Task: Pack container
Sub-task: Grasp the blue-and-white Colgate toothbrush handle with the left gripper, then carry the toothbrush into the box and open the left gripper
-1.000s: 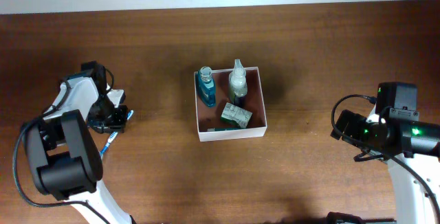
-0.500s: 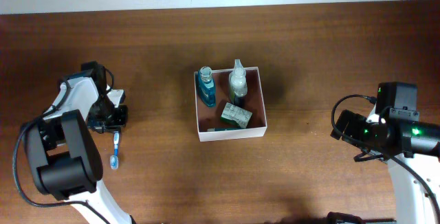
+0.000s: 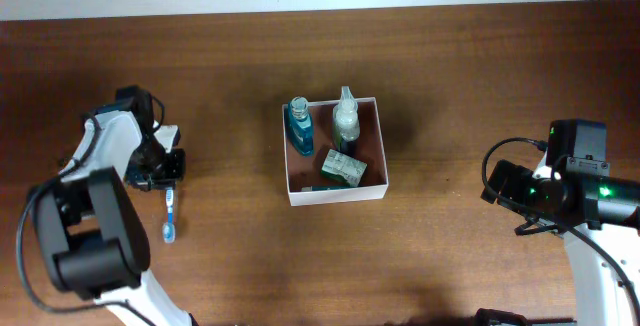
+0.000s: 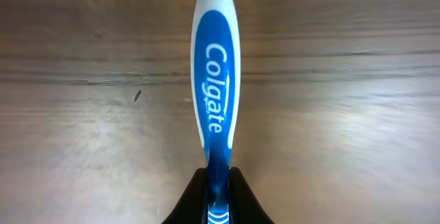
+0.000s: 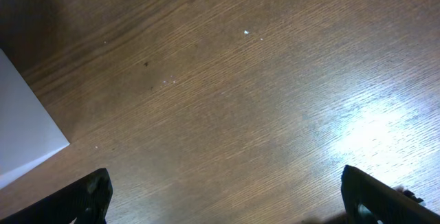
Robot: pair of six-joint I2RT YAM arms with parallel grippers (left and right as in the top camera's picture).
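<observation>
I see open bench (image 3: 460, 86) around the container (image 3: 335, 194); inside, blue bottle (image 3: 299, 128), pale bottle (image 3: 345, 118) and carton (image 3: 343, 168) leave only the near-left corner free.

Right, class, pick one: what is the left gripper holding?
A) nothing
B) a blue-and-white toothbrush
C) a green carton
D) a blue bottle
B: in the left wrist view the left gripper is shut on the handle of the Colgate toothbrush.

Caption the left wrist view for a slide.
Left gripper shut on a blue-and-white Colgate toothbrush, wooden table behind.
</observation>
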